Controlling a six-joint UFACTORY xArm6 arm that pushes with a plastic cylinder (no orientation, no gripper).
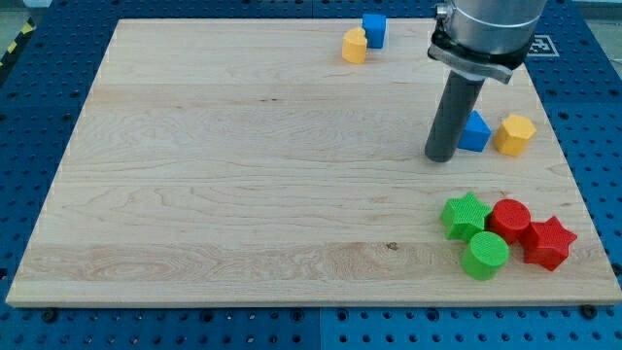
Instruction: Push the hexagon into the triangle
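A yellow hexagon block [515, 134] lies near the board's right edge. A blue triangle block [475, 133] lies just left of it, a narrow gap between them. My tip [442, 156] rests on the board at the triangle's left side, close to it or touching it. The rod hides part of the triangle's left edge. The hexagon is on the far side of the triangle from my tip.
A yellow heart block [355, 46] and a blue cube [374, 29] sit together at the view's top. At the lower right cluster a green star [465, 214], a red cylinder [510, 219], a green cylinder [484, 255] and a red star [548, 242]. The wooden board [243, 175] has edges all round.
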